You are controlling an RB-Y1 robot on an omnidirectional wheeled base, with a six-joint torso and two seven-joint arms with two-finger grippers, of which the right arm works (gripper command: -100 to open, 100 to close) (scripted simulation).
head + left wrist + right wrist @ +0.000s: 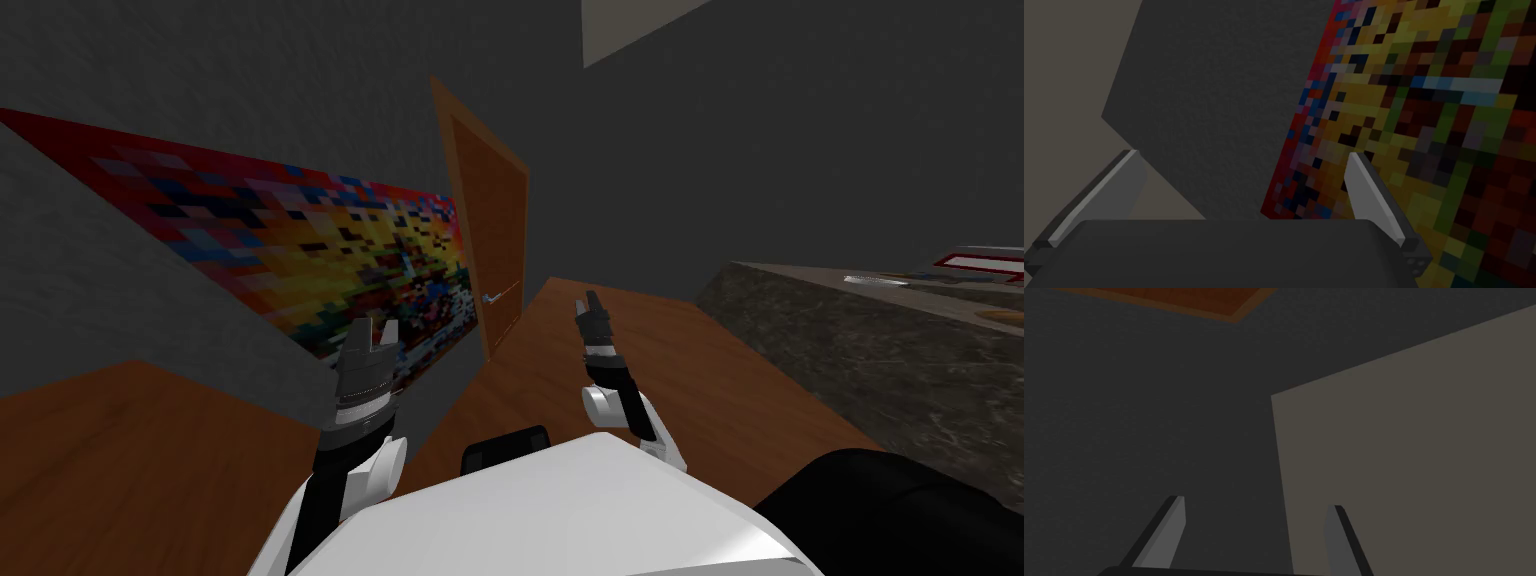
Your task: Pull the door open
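The brown door (490,220) is seen ahead of both grippers, well apart from them. Its silver handle (493,298) is placed beyond and between the two. The left gripper (372,335) is held with its fingers spread and empty, and the right gripper (587,303) is likewise spread.

open wood floor (700,380) leads to the door (490,220) at twelve o'clock; a wall (100,285) with a bright picture (330,260) crowds ten o'clock, a stone counter (850,340) bars two o'clock.
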